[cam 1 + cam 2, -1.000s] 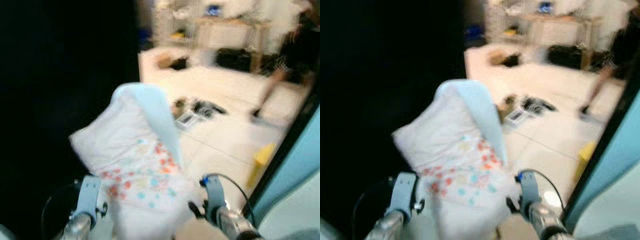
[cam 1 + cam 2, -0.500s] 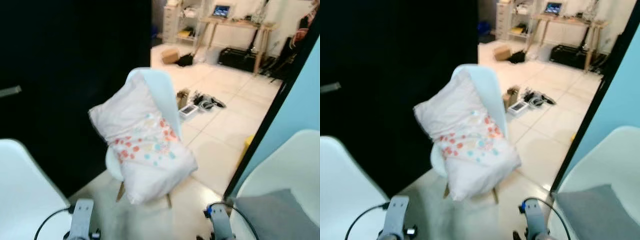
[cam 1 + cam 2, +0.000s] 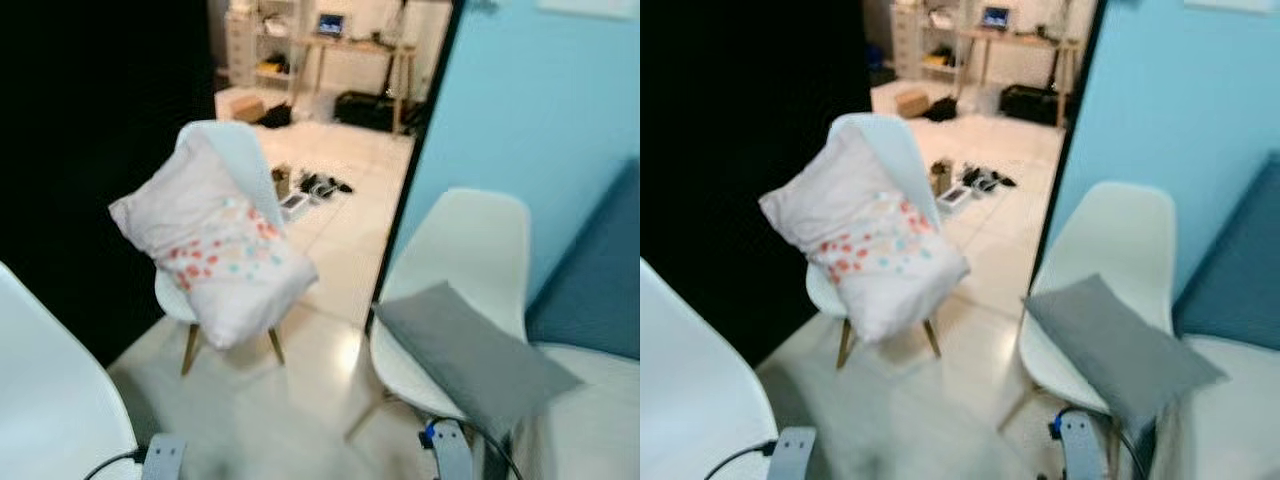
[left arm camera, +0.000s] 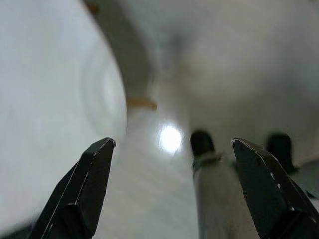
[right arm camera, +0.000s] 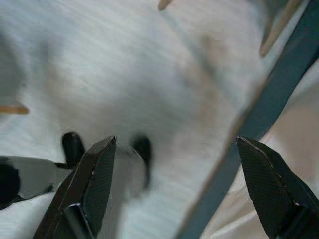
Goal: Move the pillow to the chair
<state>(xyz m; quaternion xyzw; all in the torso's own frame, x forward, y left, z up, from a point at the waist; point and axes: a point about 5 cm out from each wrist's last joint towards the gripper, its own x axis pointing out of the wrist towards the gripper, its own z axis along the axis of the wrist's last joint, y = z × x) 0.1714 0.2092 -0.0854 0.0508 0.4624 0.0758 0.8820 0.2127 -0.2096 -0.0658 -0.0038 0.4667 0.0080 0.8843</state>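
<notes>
Pillow [image 3: 215, 255] on chair [image 3: 232, 160], no writing

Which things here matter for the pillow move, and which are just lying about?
Job:
- floral pillow, resting on the white chair
- left tool and right tool, both open, empty, hanging low over the floor

Lying about:
- grey cushion on a second white chair
- clutter on the floor behind
- cardboard box
- desk at the back
</notes>
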